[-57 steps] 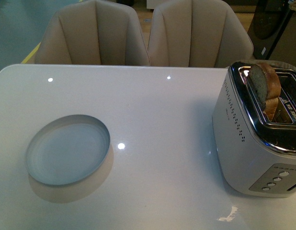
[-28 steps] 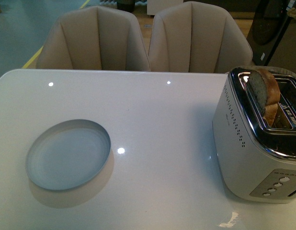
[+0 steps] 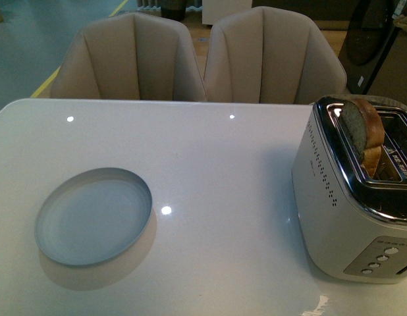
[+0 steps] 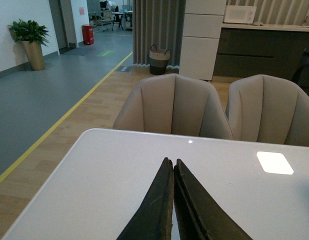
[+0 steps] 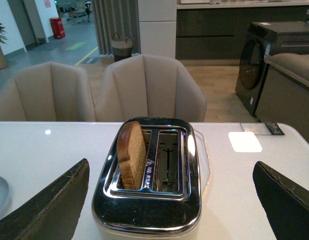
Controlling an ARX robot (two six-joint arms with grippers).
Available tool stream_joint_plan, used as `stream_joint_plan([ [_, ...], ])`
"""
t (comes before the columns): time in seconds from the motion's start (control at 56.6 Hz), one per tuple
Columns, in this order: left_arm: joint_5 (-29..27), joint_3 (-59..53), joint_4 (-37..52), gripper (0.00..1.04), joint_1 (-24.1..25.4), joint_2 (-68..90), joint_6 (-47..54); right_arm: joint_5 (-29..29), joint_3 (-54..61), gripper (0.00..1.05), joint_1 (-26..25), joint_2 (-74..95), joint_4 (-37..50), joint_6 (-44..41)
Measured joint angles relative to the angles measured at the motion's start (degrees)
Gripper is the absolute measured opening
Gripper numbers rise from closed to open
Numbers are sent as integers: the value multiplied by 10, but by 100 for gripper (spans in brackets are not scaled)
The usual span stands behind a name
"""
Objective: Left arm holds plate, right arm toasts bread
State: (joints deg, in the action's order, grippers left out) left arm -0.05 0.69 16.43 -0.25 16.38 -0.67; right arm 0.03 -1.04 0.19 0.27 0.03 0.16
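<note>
Front view: no arms seen | wrist views only: left gripper [image 4: 170, 200] fingers pressed together, holding nothing; right gripper [image 5: 172, 200] spread wide, holding nothing | plate [image 3: 93, 216]: bare, table [image 3: 223, 164] at 8 o'clock | toaster [image 3: 352, 197]: 3 o'clock, bread [image 3: 362, 135] upright in one slot, other slot vacant

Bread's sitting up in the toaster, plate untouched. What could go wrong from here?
1. The bread leans in its slot; a grasp by the wide-open right gripper could tear it or nudge the toaster.
2. The plate has a low rim on a glossy table; the shut left gripper may push it away.
</note>
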Motion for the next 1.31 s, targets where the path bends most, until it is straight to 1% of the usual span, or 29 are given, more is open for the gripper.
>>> stream_joint_plan([
  [0.353, 0, 0, -64, 3, 0, -63, 0, 0, 0, 96, 0, 0, 0, 0],
  [0.389, 0, 0, -89, 3, 0, -83, 0, 0, 0, 96, 0, 0, 0, 0],
  [0.424, 1, 0, -135, 3, 0, -116, 0, 0, 0, 96, 0, 0, 0, 0],
  [0.459, 1, 0, -156, 3, 0, -142, 0, 0, 0, 96, 0, 0, 0, 0],
  [0.901, 0, 0, -163, 3, 0, -160, 0, 0, 0, 96, 0, 0, 0, 0],
  [0.936, 0, 0, -163, 7, 0, -160, 0, 0, 0, 96, 0, 0, 0, 0],
  [0.989, 0, 0, -163, 18, 0, -160, 0, 0, 0, 96, 0, 0, 0, 0],
  [1.007, 0, 0, -163, 20, 0, -160, 0, 0, 0, 96, 0, 0, 0, 0],
  [1.06, 1, 0, -163, 30, 0, -160, 0, 0, 0, 96, 0, 0, 0, 0],
  [1.077, 1, 0, -163, 32, 0, -160, 0, 0, 0, 96, 0, 0, 0, 0],
  [1.148, 1, 0, -163, 46, 0, -160, 0, 0, 0, 96, 0, 0, 0, 0],
  [1.166, 0, 0, -163, 48, 0, -160, 0, 0, 0, 96, 0, 0, 0, 0],
  [1.219, 0, 0, -163, 59, 0, -160, 0, 0, 0, 96, 0, 0, 0, 0],
  [1.236, 1, 0, -163, 61, 0, -160, 0, 0, 0, 96, 0, 0, 0, 0],
  [1.307, 1, 0, -163, 75, 0, -160, 0, 0, 0, 96, 0, 0, 0, 0],
])
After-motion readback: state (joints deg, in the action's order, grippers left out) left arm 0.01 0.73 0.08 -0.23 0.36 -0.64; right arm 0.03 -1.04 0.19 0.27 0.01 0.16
